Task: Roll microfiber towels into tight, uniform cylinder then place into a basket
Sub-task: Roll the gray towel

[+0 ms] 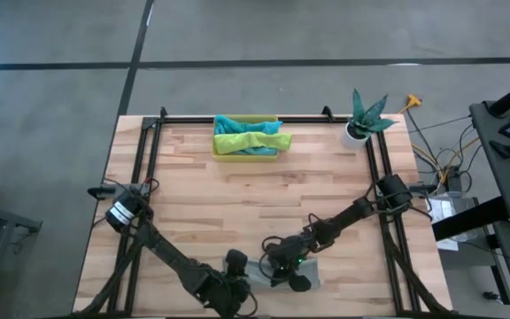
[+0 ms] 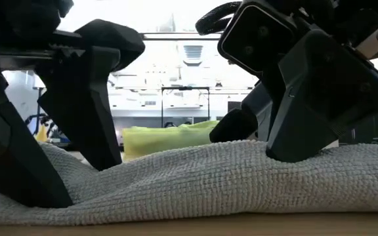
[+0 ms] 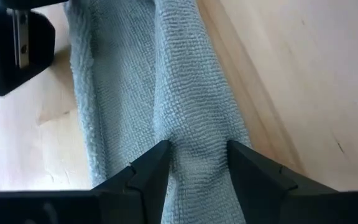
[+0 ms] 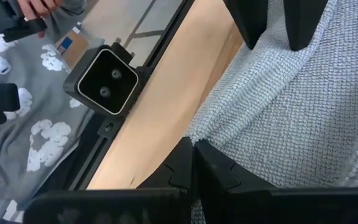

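Observation:
A grey microfiber towel [image 1: 312, 276] lies in a long crumpled strip by the table's near edge, filling the low view [image 2: 209, 183]. My left gripper [image 3: 199, 163] stands open over it, one finger on each side of a raised lengthwise fold. My right gripper [image 4: 192, 157] is shut, its tips down on the towel beside the left one [image 1: 280, 273]. The yellow basket [image 1: 216, 152] at the far edge holds a teal towel [image 1: 235, 124] and a lime green towel [image 1: 248, 142]. My left gripper's fingertips [image 3: 157, 163] rest on the grey towel, flanking a raised fold [image 3: 197, 143] that runs along the strip. They come slanting down from above, across the fold. The towel lies crumpled on the table. My right gripper presses its shut fingers [image 2: 300, 147] onto the towel near its edge [image 4: 213, 134], slanting down toward the near edge. The cloth dips under them and stays on the table.
A white plant pot [image 1: 355, 133] stands at the far right corner. A black rail frame [image 1: 153, 142] runs along the table's sides and far edge. The low camera [image 4: 104, 81] sits just off the near edge. Bare wood [image 1: 255, 204] lies between the basket and the arms.

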Motion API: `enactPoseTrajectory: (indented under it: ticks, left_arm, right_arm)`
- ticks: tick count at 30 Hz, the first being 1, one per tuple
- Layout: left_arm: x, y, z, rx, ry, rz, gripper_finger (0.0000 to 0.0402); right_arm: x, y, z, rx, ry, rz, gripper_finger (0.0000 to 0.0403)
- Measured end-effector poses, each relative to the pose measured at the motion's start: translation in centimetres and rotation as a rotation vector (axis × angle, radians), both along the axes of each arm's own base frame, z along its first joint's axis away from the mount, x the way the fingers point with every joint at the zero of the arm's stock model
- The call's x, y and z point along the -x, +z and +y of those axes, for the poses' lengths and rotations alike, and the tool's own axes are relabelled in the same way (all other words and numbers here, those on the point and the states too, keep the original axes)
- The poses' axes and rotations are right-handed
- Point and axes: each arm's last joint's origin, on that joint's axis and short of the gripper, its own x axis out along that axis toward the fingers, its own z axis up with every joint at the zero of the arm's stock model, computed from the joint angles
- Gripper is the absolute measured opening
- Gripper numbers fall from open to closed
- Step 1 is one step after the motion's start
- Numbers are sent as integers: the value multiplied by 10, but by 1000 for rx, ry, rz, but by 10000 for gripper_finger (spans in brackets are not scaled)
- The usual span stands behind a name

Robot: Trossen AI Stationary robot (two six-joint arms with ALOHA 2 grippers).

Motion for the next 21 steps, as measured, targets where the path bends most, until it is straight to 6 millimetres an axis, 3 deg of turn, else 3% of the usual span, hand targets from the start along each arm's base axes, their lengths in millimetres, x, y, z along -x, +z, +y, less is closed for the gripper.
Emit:
enactPoseTrajectory:
  ticks: [12, 21]
  left_arm:
    - [1, -2, 1, 24, 27, 5, 151]
    - [4, -4, -1, 55, 64, 9, 151]
  right_arm:
    - [2, 1, 2, 47, 7, -41, 15]
    - [14, 23, 12, 140, 32, -73, 111]
